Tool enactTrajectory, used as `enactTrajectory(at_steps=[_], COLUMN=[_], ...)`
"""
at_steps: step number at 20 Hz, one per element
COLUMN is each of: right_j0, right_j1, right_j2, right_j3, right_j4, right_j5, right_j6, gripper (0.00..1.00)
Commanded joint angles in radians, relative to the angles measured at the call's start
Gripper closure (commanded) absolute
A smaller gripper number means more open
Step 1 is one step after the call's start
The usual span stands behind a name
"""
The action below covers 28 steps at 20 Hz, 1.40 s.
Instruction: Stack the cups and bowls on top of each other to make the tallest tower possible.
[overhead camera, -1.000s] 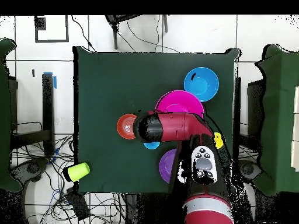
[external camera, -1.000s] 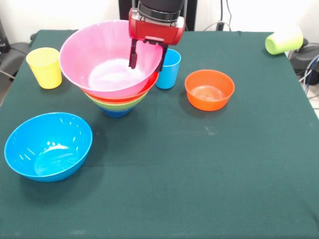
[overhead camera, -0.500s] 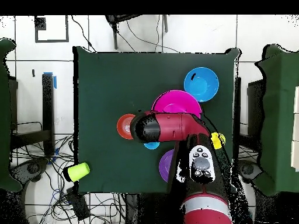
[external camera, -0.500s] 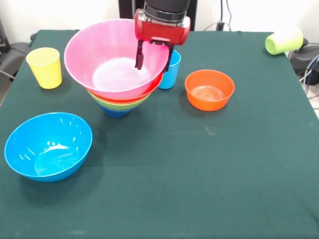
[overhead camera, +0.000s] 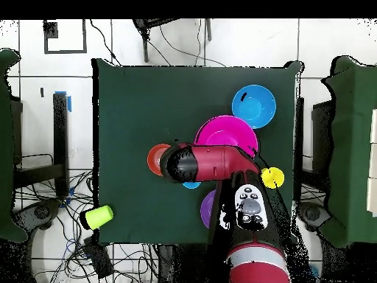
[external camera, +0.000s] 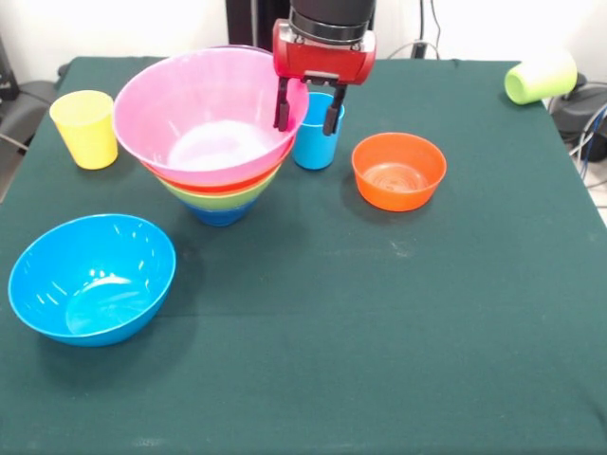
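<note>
Pink bowl tops the tower; we see the open claw empty at its right rim, before the light blue cup.

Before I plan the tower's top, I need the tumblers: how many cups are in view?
3. The yellow cup stands left of the tower; the light blue cup stands upright beneath the gripper; the lime green cup lies at the table's far right corner.
</note>
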Motion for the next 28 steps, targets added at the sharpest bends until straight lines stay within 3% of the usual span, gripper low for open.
enactTrajectory(at_steps=[1,16,28], right_j0=[0.002,0.007,0.004], right_j1=[0.02,-0.018,-0.081], right_j2=[0.101,0.097,0.07], right_j3=[0.037,0.052,-0.02], right_j4=[0.019,0.028,-0.023], right_j5=[0.079,0.109,0.196], right_j6=[0.03,0.03,-0.049], gripper=[0.0,0.0,0.0])
